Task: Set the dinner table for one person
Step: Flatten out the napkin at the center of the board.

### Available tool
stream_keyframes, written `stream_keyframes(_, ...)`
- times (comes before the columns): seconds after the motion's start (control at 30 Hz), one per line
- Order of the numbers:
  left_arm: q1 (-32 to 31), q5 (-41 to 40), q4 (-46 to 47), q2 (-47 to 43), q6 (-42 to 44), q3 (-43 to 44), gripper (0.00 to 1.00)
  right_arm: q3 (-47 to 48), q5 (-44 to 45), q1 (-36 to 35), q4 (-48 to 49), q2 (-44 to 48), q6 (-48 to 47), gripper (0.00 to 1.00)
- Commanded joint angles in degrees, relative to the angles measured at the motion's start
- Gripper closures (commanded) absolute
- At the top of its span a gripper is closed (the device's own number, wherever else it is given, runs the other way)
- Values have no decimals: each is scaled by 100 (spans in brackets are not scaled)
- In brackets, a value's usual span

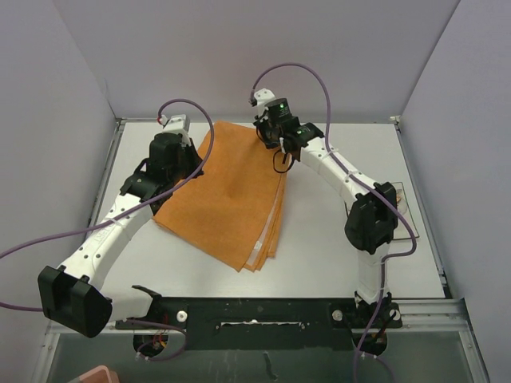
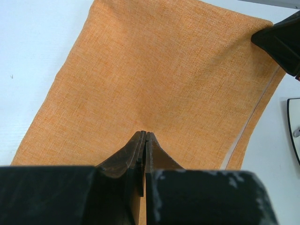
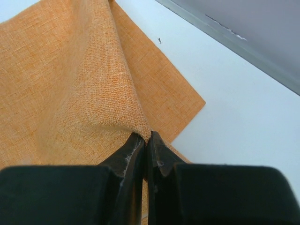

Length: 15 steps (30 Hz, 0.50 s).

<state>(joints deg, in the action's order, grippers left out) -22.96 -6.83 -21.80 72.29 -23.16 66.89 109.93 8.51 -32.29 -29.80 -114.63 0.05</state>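
An orange folded cloth [image 1: 231, 195] lies slanted in the middle of the dinner table [image 1: 319, 255]. My left gripper [image 1: 189, 157] is at the cloth's left edge. In the left wrist view its jaws are pressed together at the cloth [image 2: 159, 70], and faint creases run to the tips [image 2: 145, 134]. My right gripper [image 1: 276, 145] is at the cloth's far right corner. In the right wrist view it is shut [image 3: 149, 136] on a lifted fold of the top layer [image 3: 93, 79], while the lower layer [image 3: 173, 93] stays flat on the table.
A small square plate [image 1: 397, 194] sits at the table's right side, partly hidden behind the right arm; its edge [image 2: 293, 126] shows in the left wrist view. Walls enclose the table at the back and both sides. A metal rim [image 3: 225, 33] runs close behind the right gripper.
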Motion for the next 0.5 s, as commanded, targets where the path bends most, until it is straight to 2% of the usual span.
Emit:
stream_keyframes(0.0, -24, 6, 273, -24, -22, 169, 100, 399, 71, -71, 660, 565, -291, 100)
stream_keyframes(0.3, -24, -27, 200, -145, -6, 103, 100, 984, 335, 100, 544, 46, -385, 100)
stream_keyframes(0.47, -24, -72, 140, -241, 58, 85, 100, 1267, 456, 418, 512, -350, -160, 100)
